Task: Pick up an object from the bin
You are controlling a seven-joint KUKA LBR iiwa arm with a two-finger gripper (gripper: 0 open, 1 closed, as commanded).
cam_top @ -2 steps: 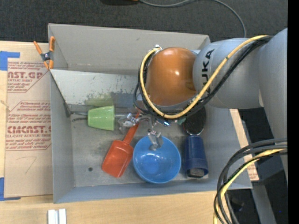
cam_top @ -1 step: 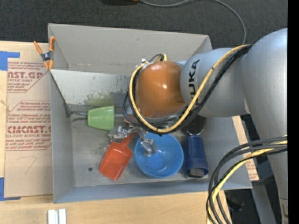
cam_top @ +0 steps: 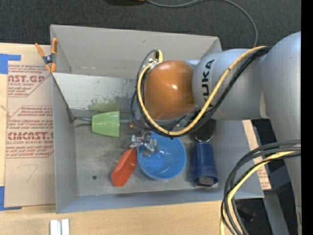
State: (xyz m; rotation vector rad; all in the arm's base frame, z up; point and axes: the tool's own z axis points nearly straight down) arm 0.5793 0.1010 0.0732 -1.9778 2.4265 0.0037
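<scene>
The gripper sat at the blue bowl, left rim.
Its opening state could not be determined.

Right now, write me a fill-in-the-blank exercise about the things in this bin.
The gripper hangs over the rim of the round ____ plastic bowl. The light green plastic cup lies on its ____. The orange-red elongated piece lies on the view's ____ side of the bowl.
Missing words: blue; side; left.
</scene>
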